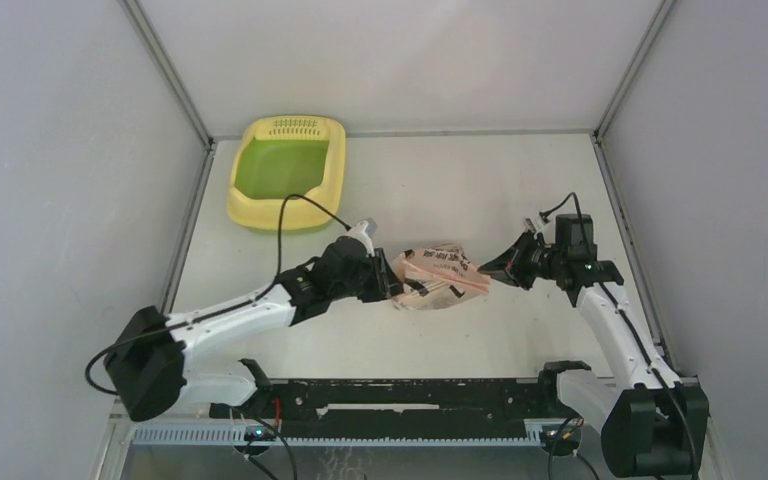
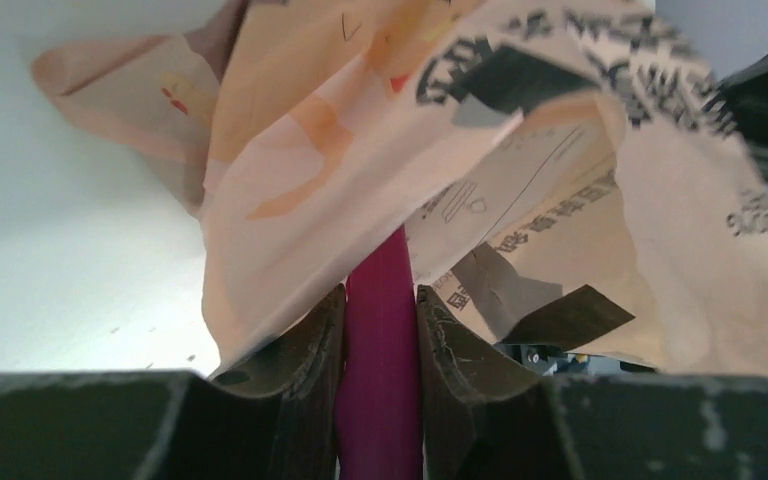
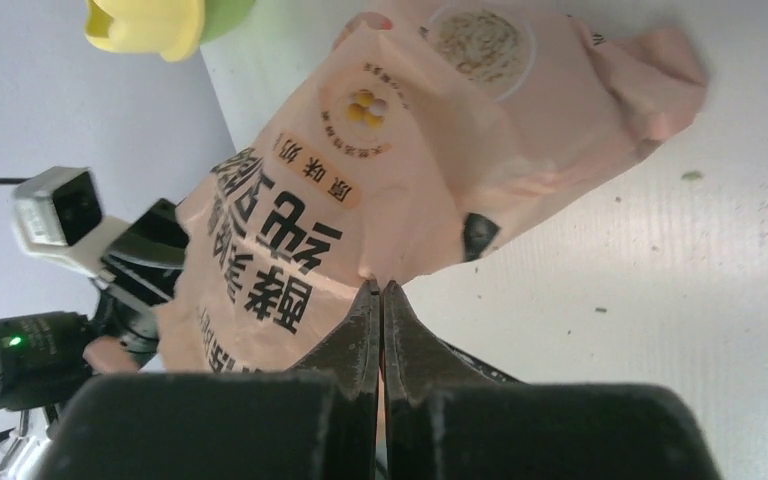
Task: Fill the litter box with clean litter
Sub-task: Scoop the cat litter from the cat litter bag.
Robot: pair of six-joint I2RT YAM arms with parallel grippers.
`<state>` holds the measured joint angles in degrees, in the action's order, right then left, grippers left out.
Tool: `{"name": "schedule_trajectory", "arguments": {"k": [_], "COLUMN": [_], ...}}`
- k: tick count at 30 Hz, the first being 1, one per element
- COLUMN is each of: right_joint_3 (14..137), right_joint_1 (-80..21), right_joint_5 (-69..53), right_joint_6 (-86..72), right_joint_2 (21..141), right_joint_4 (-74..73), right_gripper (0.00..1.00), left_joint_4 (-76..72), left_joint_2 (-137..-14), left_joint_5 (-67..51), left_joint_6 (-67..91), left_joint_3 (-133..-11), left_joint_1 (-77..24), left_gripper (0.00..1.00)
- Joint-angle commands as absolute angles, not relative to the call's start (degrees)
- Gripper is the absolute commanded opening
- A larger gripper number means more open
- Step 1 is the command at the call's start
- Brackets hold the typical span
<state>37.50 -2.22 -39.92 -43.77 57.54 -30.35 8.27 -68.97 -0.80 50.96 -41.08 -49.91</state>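
Note:
The pale yellow litter box (image 1: pixel 249 204) with a green floor stands at the back left, and its corner (image 3: pixel 150 22) shows in the right wrist view. A peach printed bag (image 1: pixel 440 274) lies mid-table between both arms. My left gripper (image 1: pixel 388 278) is shut on the handle of a magenta scoop (image 2: pixel 380 360), which runs into the bag's mouth (image 2: pixel 480 170). My right gripper (image 3: pixel 380 292) is shut on the bag's edge (image 3: pixel 400 200), pinching thin plastic. The clean litter inside the bag is hidden; only a few stray granules (image 3: pixel 693 176) lie on the table.
Grey walls enclose the white table on three sides. The black rail (image 1: pixel 400 397) and both arm bases sit along the near edge. The left arm's camera and cable (image 3: pixel 55 205) show behind the bag in the right wrist view.

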Motion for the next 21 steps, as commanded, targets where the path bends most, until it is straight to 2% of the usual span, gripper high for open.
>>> {"name": "schedule_trajectory", "arguments": {"k": [1, 7, 21], "right_joint_3": [43.21, 44.59, 41.22], "right_joint_1": [-0.53, 1.28, 3.86], "right_joint_5": [-37.23, -37.67, -37.39], "right_joint_6": [-36.42, -34.85, -31.92], "right_joint_2": [57.58, 58.07, 57.10], "right_joint_4": [-32.87, -34.39, -35.06], "right_gripper": [0.00, 0.00, 0.00], "left_joint_4": [3.62, -4.29, -40.14], "left_joint_2": [-79.95, -88.62, -89.49], "left_joint_5": [-9.50, -13.74, -21.98], "left_joint_6": [45.87, 45.12, 55.31], "left_joint_3": [-42.96, -45.51, -30.96], "left_joint_1": [-50.19, -49.75, -46.07], "left_gripper": [0.00, 0.00, 0.00]}}
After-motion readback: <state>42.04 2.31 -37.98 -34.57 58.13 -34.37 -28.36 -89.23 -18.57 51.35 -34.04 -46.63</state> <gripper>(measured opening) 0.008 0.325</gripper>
